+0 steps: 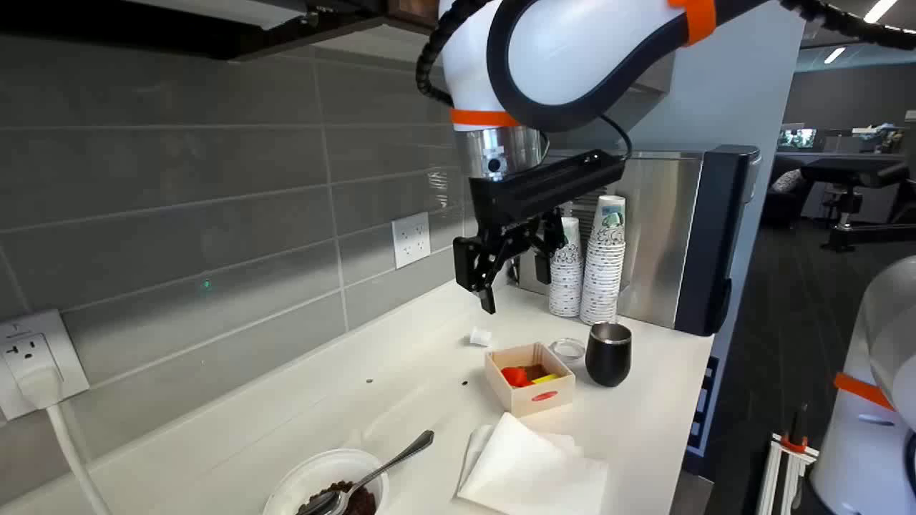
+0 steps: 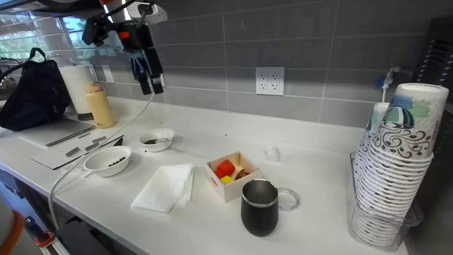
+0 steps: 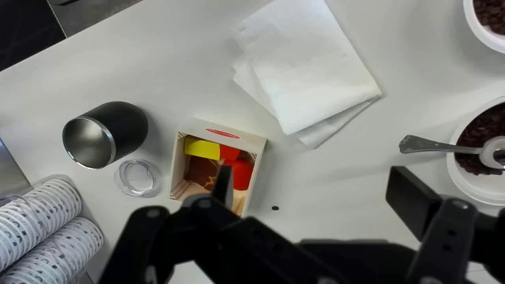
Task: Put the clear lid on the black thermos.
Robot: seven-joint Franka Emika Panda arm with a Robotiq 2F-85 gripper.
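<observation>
The gripper [image 3: 313, 186] hangs well above the white counter [image 1: 429, 400]; its fingers [image 3: 412, 202] stand wide apart from each other, and it has hold of nothing. The black thermos [image 2: 260, 216] stands upright with its mouth open, closer to the front edge of the counter than to the wall edge, and toward the end where the steel machine [image 1: 658, 236] is placed. The clear lid [image 3: 138, 178] lies flat on the counter just beside the thermos, on the side which looks to the wall edge. Near to both there is a small wooden box [image 1: 522, 402], in which lie red pieces [image 2: 226, 167], a yellow piece [image 2: 226, 180] and something brown [image 3: 199, 169]. The folded white napkins [image 3: 307, 71] are farther along, also on the front-edge side, and beyond them, more toward the wall edge, there is a white bowl [image 1: 311, 472] with dark brown grains [image 3: 467, 163], with a spoon [image 1: 401, 454] laid in it. In both exterior views a small white object [image 1: 480, 337] is near the wall edge; what it is exactly, I cannot tell. The stacked paper cups [image 2: 393, 187] stand just beside the steel machine, at the counter's end
</observation>
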